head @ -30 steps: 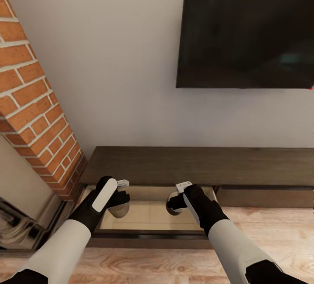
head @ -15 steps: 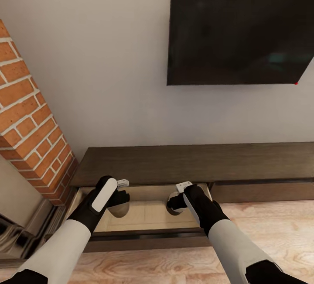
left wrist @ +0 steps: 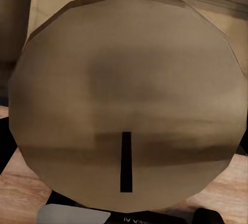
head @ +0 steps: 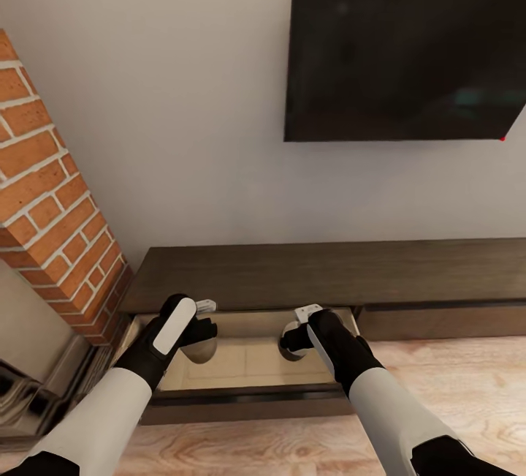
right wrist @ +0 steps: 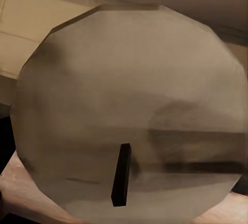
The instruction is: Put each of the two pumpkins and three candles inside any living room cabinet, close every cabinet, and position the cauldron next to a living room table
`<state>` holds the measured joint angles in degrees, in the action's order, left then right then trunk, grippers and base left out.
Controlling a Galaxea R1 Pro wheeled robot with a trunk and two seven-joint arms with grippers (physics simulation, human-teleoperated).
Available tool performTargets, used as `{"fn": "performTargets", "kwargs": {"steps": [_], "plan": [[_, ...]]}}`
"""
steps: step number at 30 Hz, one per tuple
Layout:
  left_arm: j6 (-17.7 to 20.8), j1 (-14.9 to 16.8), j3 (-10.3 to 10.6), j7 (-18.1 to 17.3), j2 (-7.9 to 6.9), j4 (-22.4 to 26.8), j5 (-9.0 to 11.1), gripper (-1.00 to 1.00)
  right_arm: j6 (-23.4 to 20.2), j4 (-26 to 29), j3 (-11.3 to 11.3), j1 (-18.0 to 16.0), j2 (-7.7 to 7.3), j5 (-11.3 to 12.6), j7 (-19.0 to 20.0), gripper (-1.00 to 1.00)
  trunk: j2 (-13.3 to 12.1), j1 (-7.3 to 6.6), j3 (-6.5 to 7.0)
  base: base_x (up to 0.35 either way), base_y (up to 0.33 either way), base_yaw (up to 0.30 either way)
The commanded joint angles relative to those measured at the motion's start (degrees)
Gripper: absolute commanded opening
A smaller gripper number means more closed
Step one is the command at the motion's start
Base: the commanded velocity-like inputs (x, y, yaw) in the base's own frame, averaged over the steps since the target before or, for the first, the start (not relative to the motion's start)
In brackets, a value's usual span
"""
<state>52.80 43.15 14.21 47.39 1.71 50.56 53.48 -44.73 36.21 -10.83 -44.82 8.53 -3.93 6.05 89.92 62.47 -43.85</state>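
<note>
Left gripper (head: 199, 333): clamped on a round tan candle (left wrist: 126, 100), over the open drawer (head: 241, 359).
Right gripper (head: 292, 335): clamped on a second candle (right wrist: 129, 115) with a dark wick.
Cabinet (head: 329, 275): long, dark wood; drawer interior pale.
Edges: brick fireplace (head: 51, 191) just beside its left end.

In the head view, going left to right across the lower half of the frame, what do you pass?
Brick fireplace → left gripper, holding a candle → open drawer of the cabinet → right gripper, holding a second candle → closed drawer front.
</note>
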Motion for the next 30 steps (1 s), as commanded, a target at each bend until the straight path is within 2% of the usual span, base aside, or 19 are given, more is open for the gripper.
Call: {"fn": "performTargets", "kwargs": {"steps": [1, 12, 26, 30], "plan": [[0.0, 0.0, 0.0, 0.0, 0.02, 0.0, -0.1, -1.0, 0.0, 0.0, 0.0, 0.0, 0.0, 0.2, -0.1, -1.0, 0.0, 0.0, 0.0, 0.102, 0.268, 0.0], [0.0, 0.0, -0.1, 0.0, 0.01, -0.6, 0.0, -1.0, 0.0, 0.0, 0.0, 0.0, 0.0, 0.2, -0.2, -1.0, 0.0, 0.0, 0.0, 0.031, 0.241, 0.0], [-0.1, 0.0, 0.2, -0.1, 0.15, -0.6, 0.0, -1.0, 0.1, -0.4, -0.2, 0.1, 0.34, 0.2, -0.1, -1.0, 0.0, 0.0, 0.0, -0.019, 0.016, 0.0], [-1.8, 0.0, 0.3, -0.2, 0.75, -0.9, -0.5, -1.0, 2.7, -1.1, -1.4, 0.1, 1.04, 0.3, -0.4, -1.0, 0.0, 0.0, 0.0, 0.0, 0.0, 0.0]]}}
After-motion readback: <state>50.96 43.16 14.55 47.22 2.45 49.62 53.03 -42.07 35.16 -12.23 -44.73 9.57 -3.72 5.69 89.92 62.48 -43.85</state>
